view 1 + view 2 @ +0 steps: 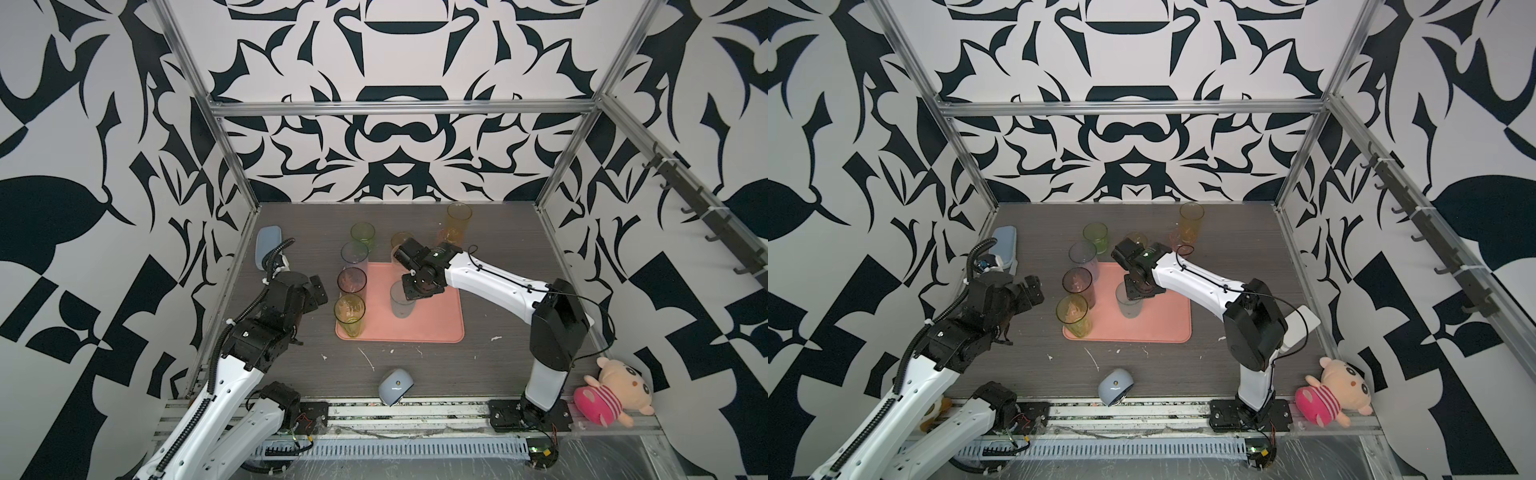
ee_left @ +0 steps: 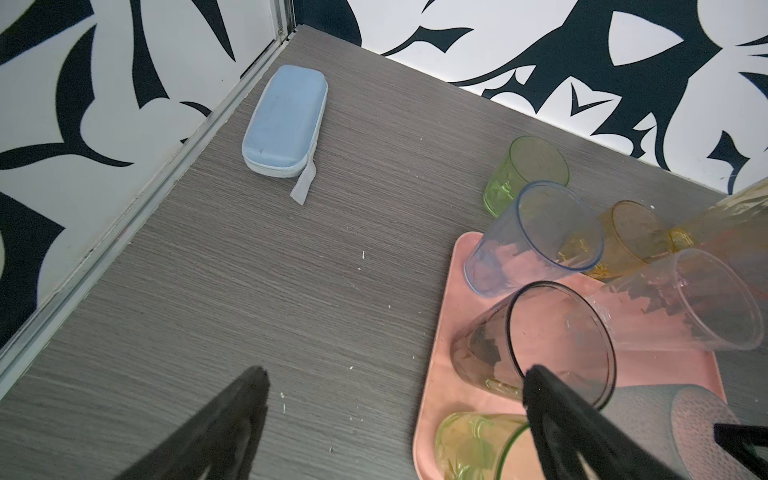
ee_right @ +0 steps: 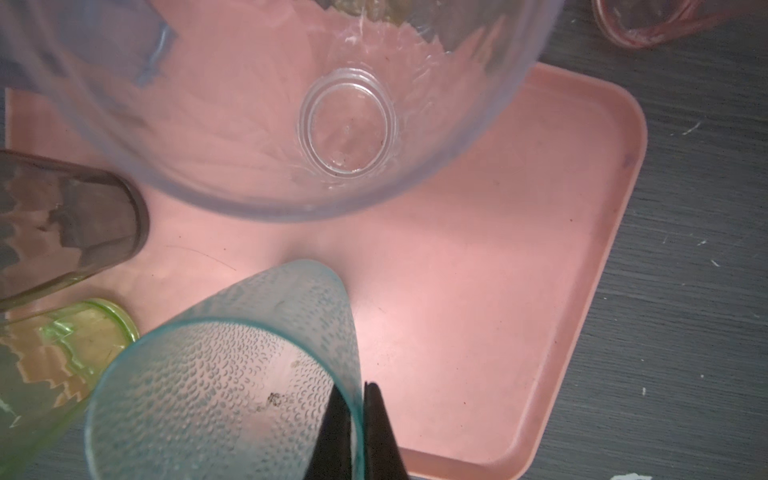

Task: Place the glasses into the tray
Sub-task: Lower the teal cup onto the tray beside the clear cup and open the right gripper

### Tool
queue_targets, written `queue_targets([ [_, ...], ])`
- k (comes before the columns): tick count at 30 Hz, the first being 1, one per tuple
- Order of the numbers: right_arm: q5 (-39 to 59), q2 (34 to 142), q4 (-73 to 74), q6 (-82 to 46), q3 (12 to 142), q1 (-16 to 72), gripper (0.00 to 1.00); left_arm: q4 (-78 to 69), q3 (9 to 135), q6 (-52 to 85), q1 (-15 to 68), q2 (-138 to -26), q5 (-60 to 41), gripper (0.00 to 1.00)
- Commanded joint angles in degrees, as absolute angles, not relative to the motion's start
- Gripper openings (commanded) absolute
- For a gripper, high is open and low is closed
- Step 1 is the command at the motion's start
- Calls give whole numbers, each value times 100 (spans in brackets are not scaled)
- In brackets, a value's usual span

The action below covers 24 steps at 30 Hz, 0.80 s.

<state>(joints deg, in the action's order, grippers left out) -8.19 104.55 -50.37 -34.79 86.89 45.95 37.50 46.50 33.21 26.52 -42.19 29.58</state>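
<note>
the right hand (image 3: 358, 432) is shut tight on the rim of the teal glass (image 3: 216, 374), pinching the wall from inside and out. it holds the glass upright over the middle of the tray (image 1: 440, 324); whether its foot is down yet i cannot tell. the left hand (image 2: 395, 415) stands wide open with nothing in it, beside the tray's left edge over the bare table (image 2: 249, 291). along that edge, on the tray, stand the blue glass (image 1: 354, 254), the grey glass (image 1: 351, 279) and the yellow-green glass (image 1: 350, 308), and a clear glass (image 3: 249, 104) stands close beside the teal one. the short green glass (image 1: 362, 235), the amber glass (image 1: 400, 241) and the tall orange glass (image 1: 458, 222) are off the tray at the back. these tumblers look light and stiff (thin-walled plastic, i'd guess), so a rim pinch should carry them. they would tip easily if knocked against a neighbour, and the rim is the one open place to take hold.
</note>
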Motion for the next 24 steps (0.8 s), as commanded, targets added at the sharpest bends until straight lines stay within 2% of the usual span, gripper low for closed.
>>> queue_targets([
  [1, -918, 10492, -5152, -3524, 8965, 4623, 0, 3762, 4588, 3384, 2629, -4135, 3036, 100],
  [24, -1309, 10778, -5445, -3433, 9395, 4570, 0, 3797, 4633, 3366, 2628, -4151, 3072, 99],
])
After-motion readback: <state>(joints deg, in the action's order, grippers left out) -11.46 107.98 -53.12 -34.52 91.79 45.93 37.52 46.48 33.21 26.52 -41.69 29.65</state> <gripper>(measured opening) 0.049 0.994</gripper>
